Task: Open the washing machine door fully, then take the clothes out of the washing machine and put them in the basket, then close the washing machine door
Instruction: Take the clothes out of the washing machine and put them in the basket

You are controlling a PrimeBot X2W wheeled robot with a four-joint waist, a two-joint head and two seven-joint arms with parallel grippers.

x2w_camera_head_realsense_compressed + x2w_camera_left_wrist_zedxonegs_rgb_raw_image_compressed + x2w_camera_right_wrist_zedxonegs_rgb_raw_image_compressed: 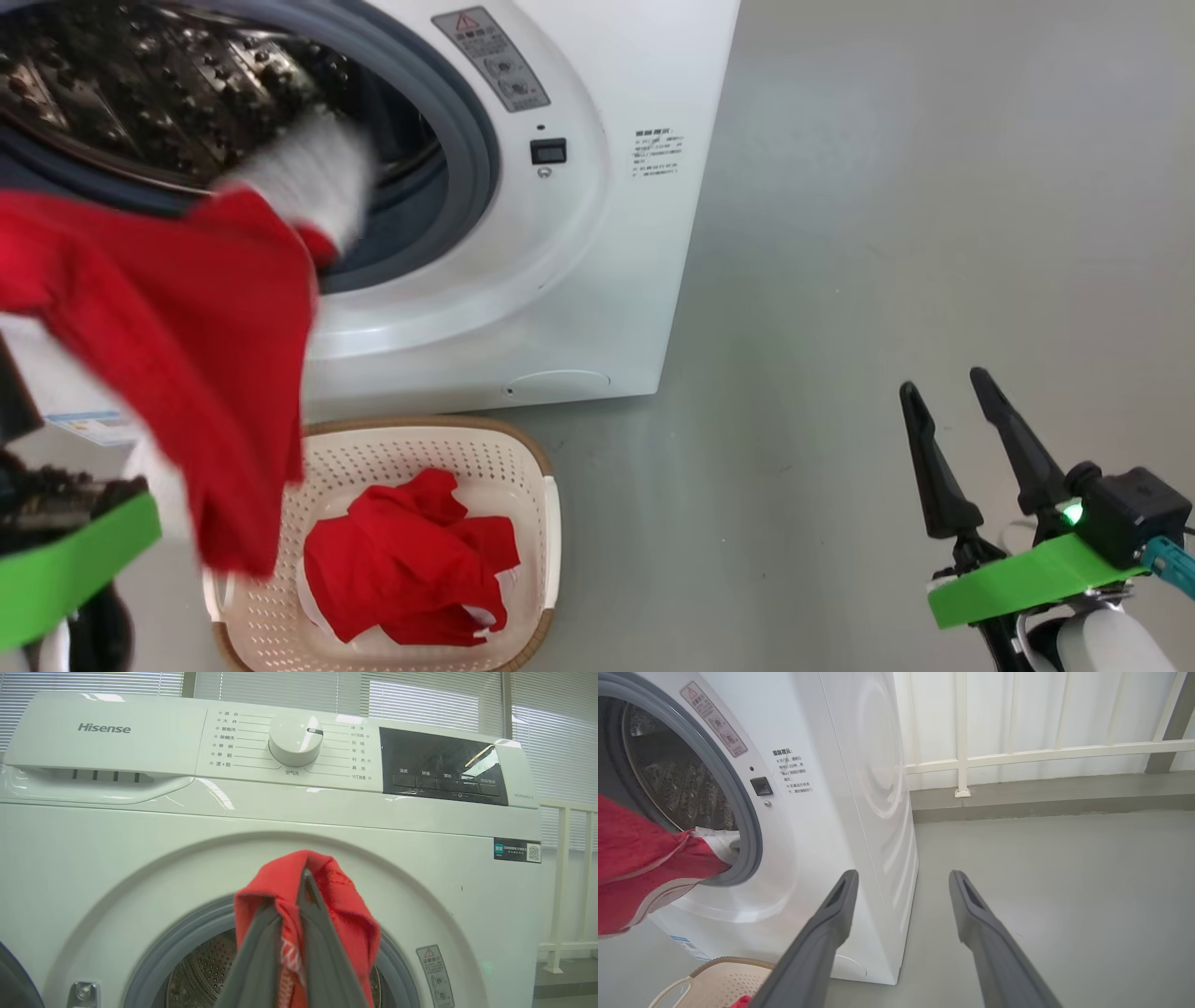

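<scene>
Glossy white washing machine [597, 233], soft red cloth clothes [187, 327], perforated plastic basket [523, 485].

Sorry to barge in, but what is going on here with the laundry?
The robot is unloading the washing machine. Its left hand is shut on a red garment, which hangs near the basket with its white end at the mouth of the drum. Another red garment lies in the basket. The right hand is open and empty.
</scene>
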